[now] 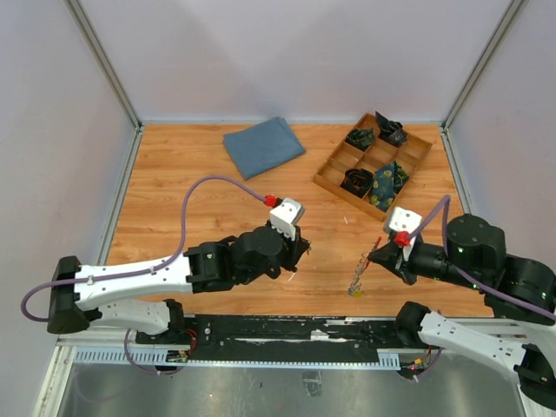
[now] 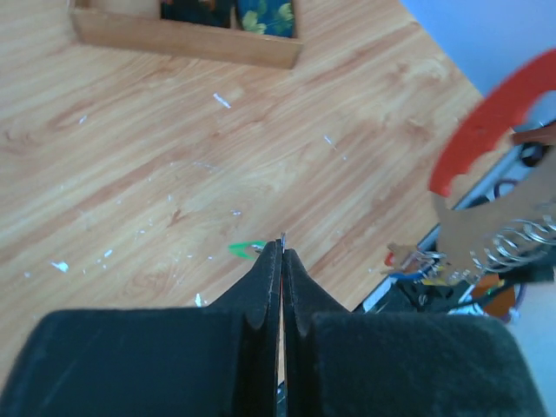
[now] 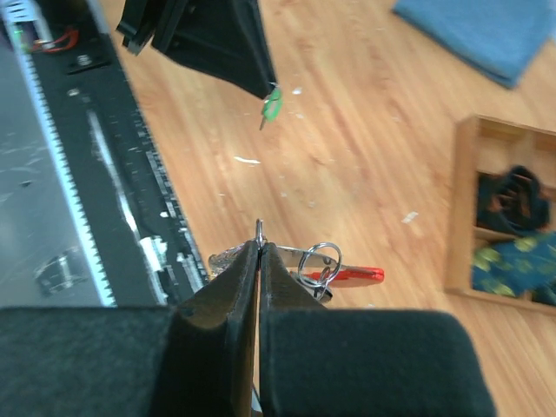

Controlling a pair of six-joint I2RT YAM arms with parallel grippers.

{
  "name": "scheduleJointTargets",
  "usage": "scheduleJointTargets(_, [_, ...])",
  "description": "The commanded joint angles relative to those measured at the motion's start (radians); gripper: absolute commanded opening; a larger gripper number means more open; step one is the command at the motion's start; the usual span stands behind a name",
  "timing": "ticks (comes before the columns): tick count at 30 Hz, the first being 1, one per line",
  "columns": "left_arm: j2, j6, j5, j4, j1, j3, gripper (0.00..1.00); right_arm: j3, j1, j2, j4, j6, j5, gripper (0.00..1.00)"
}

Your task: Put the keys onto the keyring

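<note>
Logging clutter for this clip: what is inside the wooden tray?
The wooden tray holds four rolled fabric pieces, dark or blue-and-yellow patterned; other compartments show bare wood. Whatever lies beneath the rolls is covered.

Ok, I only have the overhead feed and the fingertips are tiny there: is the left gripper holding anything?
Observer: Yes. The right wrist view shows the left gripper shut on a small green-ended key.
Operator: And the right gripper?
Observer: Shut on a thin silver piece; the red keyring pokes out beside it.
Operator: Anything on the keyring?
Observer: A small silver ring sits at its near end.
</note>
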State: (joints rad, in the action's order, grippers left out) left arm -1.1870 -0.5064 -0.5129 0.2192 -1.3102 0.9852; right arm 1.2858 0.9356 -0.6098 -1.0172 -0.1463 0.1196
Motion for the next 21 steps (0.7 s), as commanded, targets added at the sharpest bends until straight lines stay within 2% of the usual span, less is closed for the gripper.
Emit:
scheduleJointTargets(1, [0.126, 0.293, 0.163, -0.114, 0.005, -0.062, 0.01, 0.026, 0.005, -0.053, 0.078, 0.016, 0.252, 0.01])
scheduleJointTargets(10, [0.326, 0.609, 0.374, -0.129, 0.004, -0.074, 0.00, 0.047, 0.005, -0.178, 0.186, -0.016, 0.511, 0.00])
scheduleJointTargets(16, [0.411, 0.725, 0.446, -0.091, 0.004, -0.048, 0.00, 0.049, -0.002, -0.287, 0.341, 0.051, 0.650, 0.00])
scheduleJointTargets(21, [0.422, 0.782, 0.454, -0.011, 0.004, -0.004, 0.01, 0.043, -0.037, -0.335, 0.478, 0.125, 0.759, 0.00])
